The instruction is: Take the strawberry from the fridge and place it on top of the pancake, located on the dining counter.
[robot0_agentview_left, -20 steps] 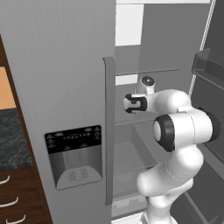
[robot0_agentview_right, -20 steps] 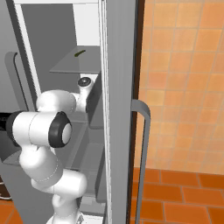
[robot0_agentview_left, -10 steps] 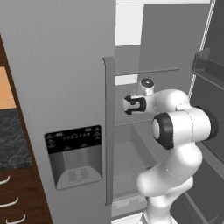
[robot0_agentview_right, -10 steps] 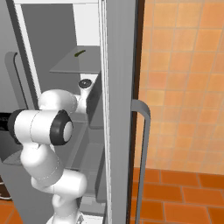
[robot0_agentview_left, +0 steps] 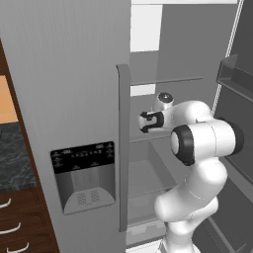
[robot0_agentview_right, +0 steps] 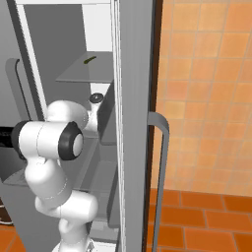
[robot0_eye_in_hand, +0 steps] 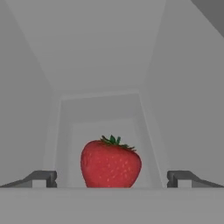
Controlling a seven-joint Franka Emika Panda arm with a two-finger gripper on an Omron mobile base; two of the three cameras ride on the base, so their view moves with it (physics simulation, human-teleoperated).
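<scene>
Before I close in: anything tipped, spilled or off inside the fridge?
Nothing stands out. The strawberry sits upright, leaves up, whole, centred between the open tool's fingertips. No spill shows around it in the fridge.

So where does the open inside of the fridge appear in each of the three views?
Left base view: the fridge interior is centre-right, beside the closed dispenser door.
Right base view: it is in the left half, left of the open door's edge.
Hand view: its grey walls surround the strawberry.
Shared landmark: the upper shelf, seen in both base views.
</scene>
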